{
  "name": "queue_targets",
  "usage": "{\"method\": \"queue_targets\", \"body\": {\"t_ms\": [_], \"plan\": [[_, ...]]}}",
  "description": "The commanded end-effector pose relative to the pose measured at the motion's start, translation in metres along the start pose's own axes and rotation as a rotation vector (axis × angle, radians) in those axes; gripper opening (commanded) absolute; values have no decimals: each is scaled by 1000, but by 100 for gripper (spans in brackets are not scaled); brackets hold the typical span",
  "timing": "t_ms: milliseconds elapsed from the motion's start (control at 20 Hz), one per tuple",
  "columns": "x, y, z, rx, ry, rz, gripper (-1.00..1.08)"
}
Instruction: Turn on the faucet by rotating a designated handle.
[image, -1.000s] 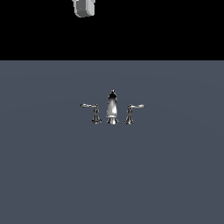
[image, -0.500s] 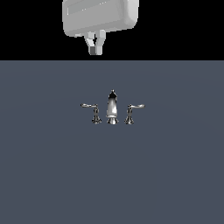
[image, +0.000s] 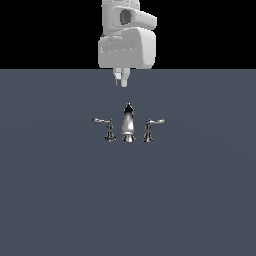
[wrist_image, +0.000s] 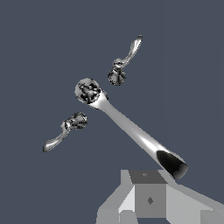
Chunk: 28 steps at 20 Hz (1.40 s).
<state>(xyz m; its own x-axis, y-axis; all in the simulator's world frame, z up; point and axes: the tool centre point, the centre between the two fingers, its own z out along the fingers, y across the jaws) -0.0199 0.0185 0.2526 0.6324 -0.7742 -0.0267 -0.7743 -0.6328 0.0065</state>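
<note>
The faucet (image: 128, 124) is a small chrome three-piece set on the grey floor, with a tall dark-tipped spout (image: 128, 120) in the middle. The handle (image: 151, 128) stands to the spout's right in the exterior view, its thin arm reaching right. Its twin (image: 105, 128) stands on the left, arm reaching left. My gripper (image: 122, 81) hangs above the spout, well clear of its tip, fingers together and holding nothing. The wrist view looks down on the spout (wrist_image: 131, 129) with a lever on either side; I cannot tell which one is the handle. My gripper (wrist_image: 148, 194) sits at that picture's edge.
A flat dark grey floor (image: 200, 200) spreads all around the faucet. Black background lies behind the arm. Nothing else stands on the floor.
The arm has come down from the top of the exterior view, so the hand and fingers now hang just above the spout. The faucet's parts have not moved.
</note>
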Motion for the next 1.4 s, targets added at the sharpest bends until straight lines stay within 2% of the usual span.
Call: {"method": "queue_targets", "body": {"t_ms": [0,450,850,1350], "plan": [[17,-7,15,2,3,62,-100],[85,-23,69,5,13,294,-100],[149,-23,115,9,21,502,-100],[197,-14,149,14,24,661,-100]]}}
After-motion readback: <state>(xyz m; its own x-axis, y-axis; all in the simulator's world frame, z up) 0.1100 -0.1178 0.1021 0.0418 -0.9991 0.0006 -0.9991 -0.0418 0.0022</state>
